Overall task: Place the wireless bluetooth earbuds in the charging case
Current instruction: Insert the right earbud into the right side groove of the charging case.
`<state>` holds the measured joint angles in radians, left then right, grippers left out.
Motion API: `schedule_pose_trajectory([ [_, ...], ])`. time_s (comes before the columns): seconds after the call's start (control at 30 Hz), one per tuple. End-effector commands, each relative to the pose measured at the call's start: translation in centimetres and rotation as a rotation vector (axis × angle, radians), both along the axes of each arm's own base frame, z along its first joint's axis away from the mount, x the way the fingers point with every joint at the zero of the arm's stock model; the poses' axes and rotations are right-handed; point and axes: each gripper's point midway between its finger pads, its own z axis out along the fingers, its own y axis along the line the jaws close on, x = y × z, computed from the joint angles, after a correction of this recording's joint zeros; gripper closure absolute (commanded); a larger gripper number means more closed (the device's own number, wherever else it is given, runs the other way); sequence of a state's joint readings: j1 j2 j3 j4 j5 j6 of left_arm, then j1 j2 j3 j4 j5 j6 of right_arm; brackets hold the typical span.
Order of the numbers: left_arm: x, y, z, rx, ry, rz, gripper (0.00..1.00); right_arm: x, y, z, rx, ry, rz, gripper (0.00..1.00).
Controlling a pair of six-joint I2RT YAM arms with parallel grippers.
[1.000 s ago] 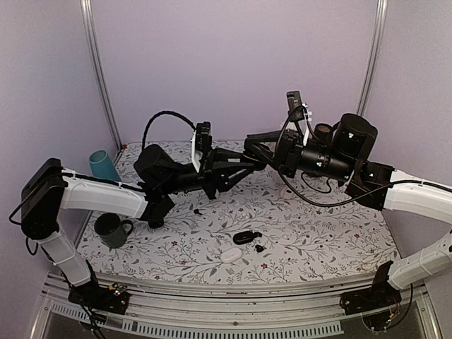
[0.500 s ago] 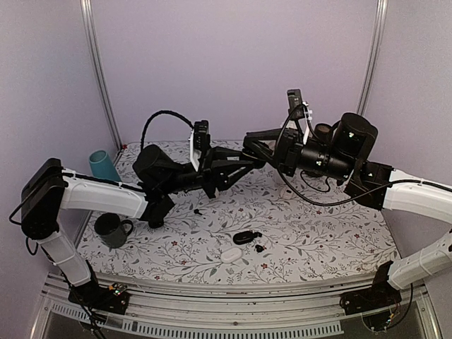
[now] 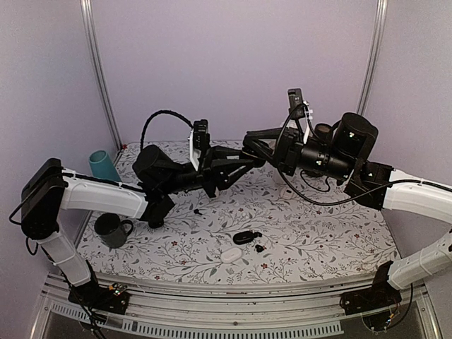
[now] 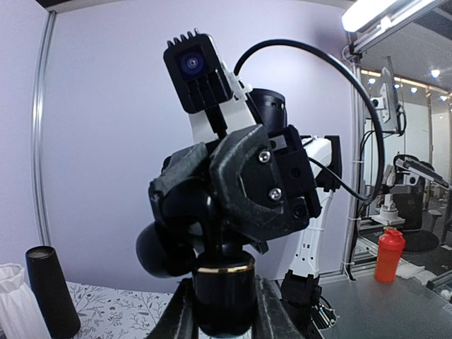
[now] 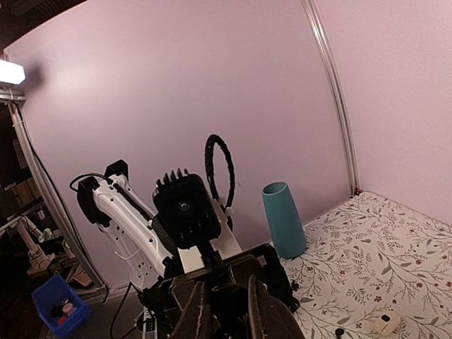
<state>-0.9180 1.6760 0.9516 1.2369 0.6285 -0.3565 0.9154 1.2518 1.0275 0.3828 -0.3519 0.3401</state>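
One earbud [image 3: 198, 211] lies on the table [image 3: 318, 233], another earbud [image 3: 260, 248] just beside the black case [image 3: 245, 237]. High above them, my left gripper [image 4: 224, 318] is clamped on a black gold-banded piece [image 4: 224, 282]. My right gripper [image 5: 224, 308] meets it tip to tip, though I cannot tell if it grips, so I'd keep the left level and steady.

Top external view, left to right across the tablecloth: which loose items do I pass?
dark mug → far earbud → white case → near earbud. The teal cup and black case are left out because they overlap their neighbours.
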Motion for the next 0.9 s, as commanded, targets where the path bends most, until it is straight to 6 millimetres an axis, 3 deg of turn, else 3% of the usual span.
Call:
schedule_pose_trajectory([
  [0.0,-2.0,1.8,5.2,-0.155,-0.107,0.000,1.00,0.9,0.2,-3.0,-0.078,0.058,-0.029,0.93],
  [0.4,-3.6,1.5,5.0,-0.125,-0.157,-0.089,1.00,0.5,0.7,-2.5,-0.075,0.047,0.010,0.93],
  [0.6,-3.4,1.0,4.2,-0.099,-0.141,-0.099,1.00,0.0,0.9,-1.5,-0.060,0.032,0.038,0.93],
  [0.87,-3.5,1.3,4.8,-0.117,-0.147,-0.088,1.00,0.4,1.1,-2.3,-0.075,0.051,0.031,0.93],
])
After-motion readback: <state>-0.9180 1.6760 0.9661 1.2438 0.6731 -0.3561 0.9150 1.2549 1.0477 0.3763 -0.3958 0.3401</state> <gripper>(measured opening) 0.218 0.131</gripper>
